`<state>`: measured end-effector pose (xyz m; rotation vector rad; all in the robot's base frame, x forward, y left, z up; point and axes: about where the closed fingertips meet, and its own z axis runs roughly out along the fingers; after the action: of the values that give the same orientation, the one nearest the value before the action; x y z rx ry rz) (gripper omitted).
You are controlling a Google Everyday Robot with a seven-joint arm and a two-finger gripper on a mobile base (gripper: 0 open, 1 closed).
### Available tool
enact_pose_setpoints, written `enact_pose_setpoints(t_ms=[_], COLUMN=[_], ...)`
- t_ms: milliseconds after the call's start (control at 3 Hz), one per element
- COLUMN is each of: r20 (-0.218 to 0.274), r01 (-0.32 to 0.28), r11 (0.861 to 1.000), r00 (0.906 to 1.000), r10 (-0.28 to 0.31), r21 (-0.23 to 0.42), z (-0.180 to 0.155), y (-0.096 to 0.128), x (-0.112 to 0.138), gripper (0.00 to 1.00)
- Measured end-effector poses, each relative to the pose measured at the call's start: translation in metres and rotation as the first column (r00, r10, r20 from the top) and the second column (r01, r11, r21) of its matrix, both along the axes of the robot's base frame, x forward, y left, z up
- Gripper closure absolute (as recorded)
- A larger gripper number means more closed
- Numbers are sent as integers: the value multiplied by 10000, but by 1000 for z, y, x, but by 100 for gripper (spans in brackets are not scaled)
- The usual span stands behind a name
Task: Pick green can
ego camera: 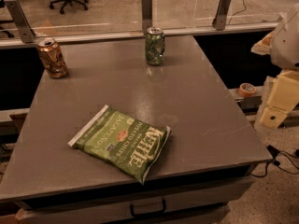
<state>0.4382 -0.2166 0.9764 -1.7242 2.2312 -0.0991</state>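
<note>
Green can (154,45) upright, far edge grey table (196,115); hand (276,104) beside table's right edge, state unclear.

Cans: two, the green can (154,46) far, the orange-brown can (52,57) far left. Chip bag (122,142): one. Gripper (279,101): one, probably, right edge.

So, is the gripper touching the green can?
Apart. The camera view shows the gripper off the right side of the table, with tabletop between it and the green can.
</note>
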Motion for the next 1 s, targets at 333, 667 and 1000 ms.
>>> enact_pose_setpoints(t_ms=[333, 667, 1000], r20=[3, 173, 862], r01=[0, -186, -876], r11=[10000, 9995, 9927], r00=[10000, 9997, 9930], r10=[0, 182, 804], r21=[1, 263, 831], z=[0, -6, -17], y=[0, 2, 16], x=[0, 17, 66], gripper=[0, 0, 0])
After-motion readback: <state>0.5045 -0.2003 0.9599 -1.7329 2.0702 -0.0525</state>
